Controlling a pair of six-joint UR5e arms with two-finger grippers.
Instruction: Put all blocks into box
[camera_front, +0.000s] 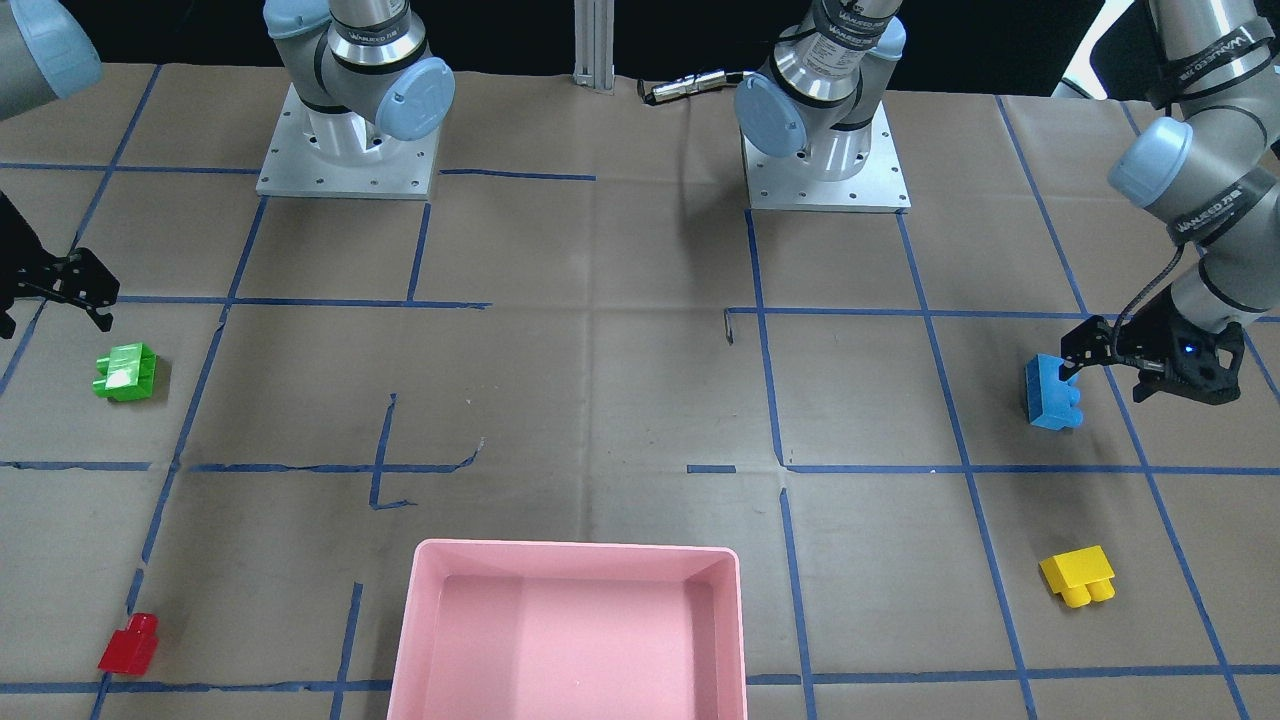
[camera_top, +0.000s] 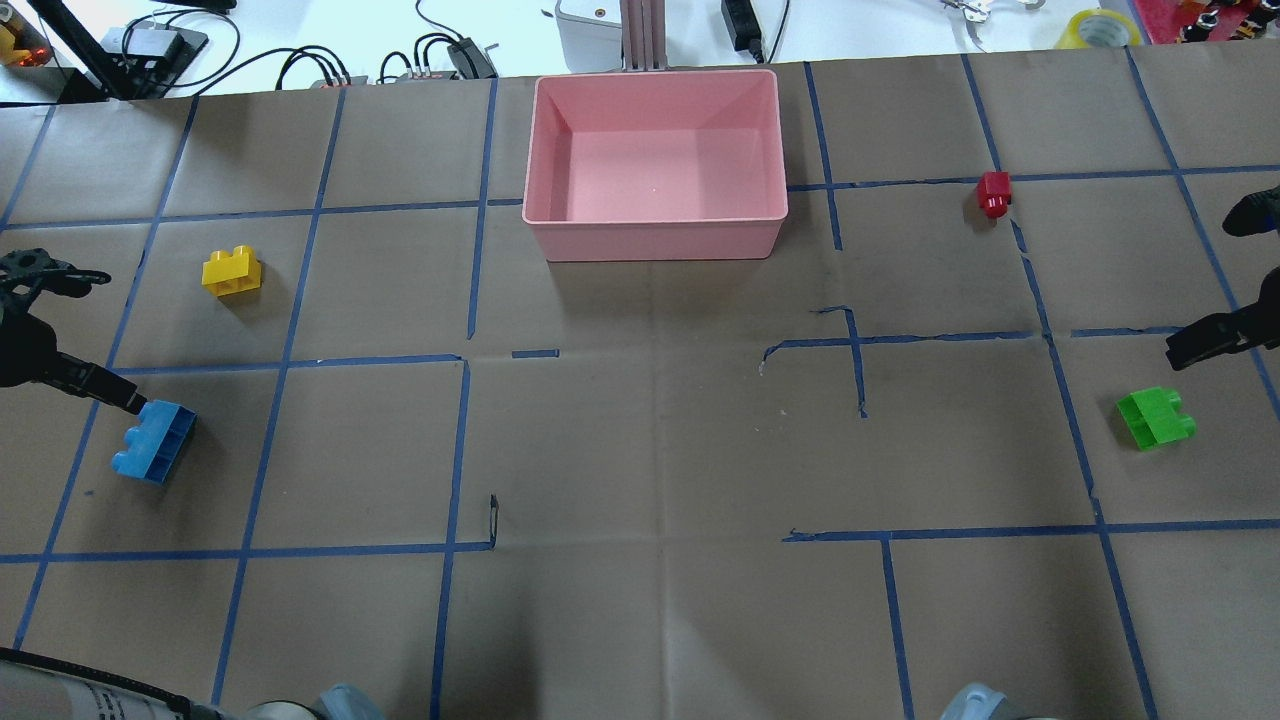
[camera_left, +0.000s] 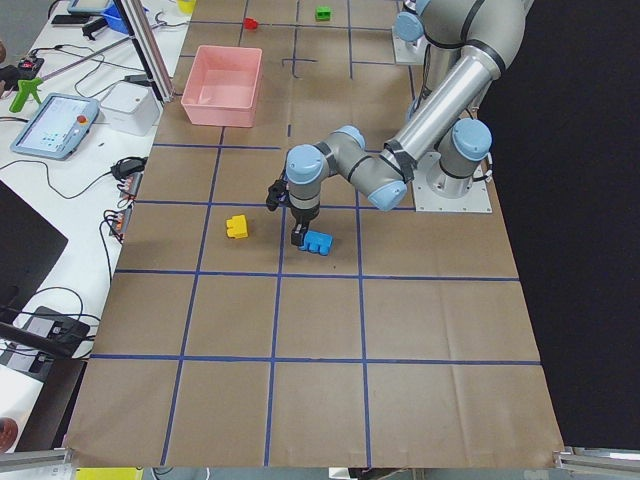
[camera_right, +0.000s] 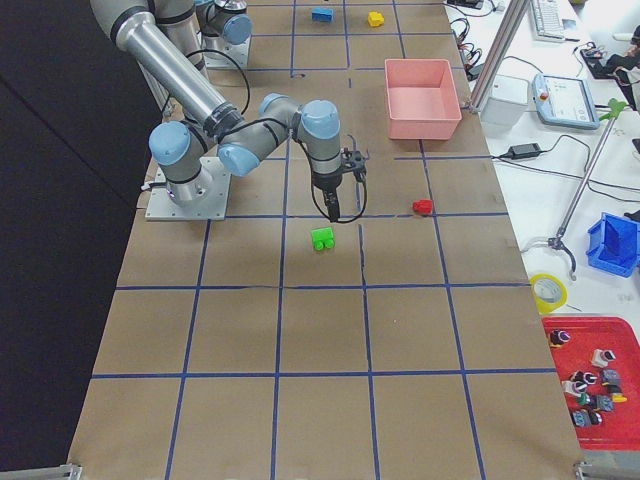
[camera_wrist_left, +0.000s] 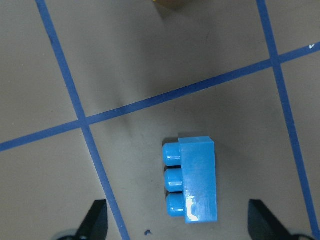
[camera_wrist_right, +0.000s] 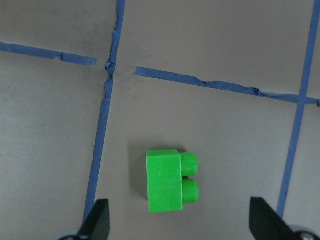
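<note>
The pink box (camera_front: 575, 548) (camera_top: 655, 225) stands empty at the table's far middle. The blue brick (camera_top: 155, 440) (camera_wrist_left: 197, 185) lies on its side on the paper. My left gripper (camera_wrist_left: 180, 225) (camera_top: 115, 340) is open, with its fingers still well above the brick. The green brick (camera_top: 1155, 418) (camera_wrist_right: 165, 182) lies under my open right gripper (camera_wrist_right: 182, 222) (camera_top: 1225, 280). The yellow brick (camera_top: 232, 270) (camera_front: 1077, 577) and the red brick (camera_top: 994, 193) (camera_front: 130, 645) lie apart from both grippers, one to each side of the box.
Brown paper with a blue tape grid covers the table. The two arm bases (camera_front: 348, 150) (camera_front: 825, 160) are bolted at the robot's edge. An aluminium post (camera_top: 640, 30), cables and devices sit beyond the far edge behind the box.
</note>
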